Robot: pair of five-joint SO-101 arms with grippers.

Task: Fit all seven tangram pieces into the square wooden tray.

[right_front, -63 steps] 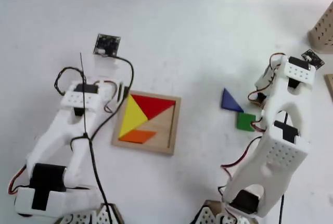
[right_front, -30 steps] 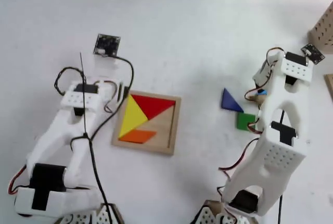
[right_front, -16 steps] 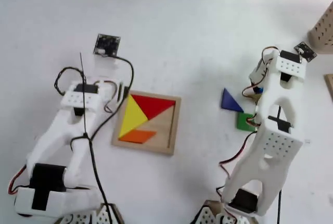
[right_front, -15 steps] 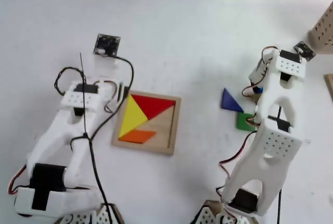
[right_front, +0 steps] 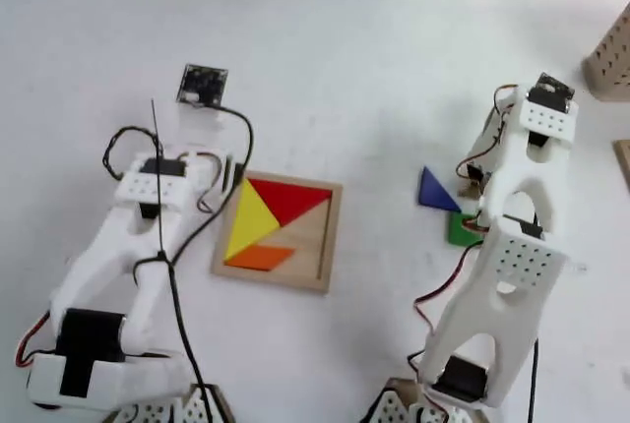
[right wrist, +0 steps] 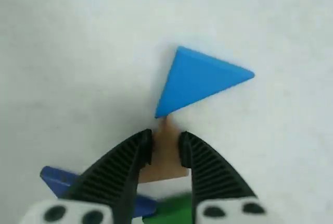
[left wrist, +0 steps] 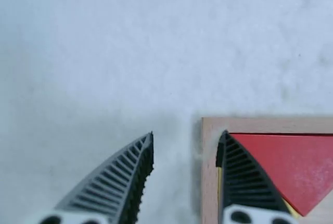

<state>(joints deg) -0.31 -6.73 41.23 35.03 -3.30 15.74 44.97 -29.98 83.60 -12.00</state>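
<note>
Three pieces [right_front: 266, 221] in tray [right_front: 333, 236]: red, yellow, orange | right gripper [right wrist: 165, 134] clamps tan piece [right wrist: 166, 159], seemingly | left gripper [left wrist: 187, 134] parted

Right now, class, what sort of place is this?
Probably a robotics lab bench: two wired robot arms on a white table, a small circuit board, and a wooden tray of tangram pieces set out as a test task.

left claw [left wrist: 187, 135] spread wide, right claw [right wrist: 165, 134] nipped narrow on a tan piece [right wrist: 166, 157].
</note>
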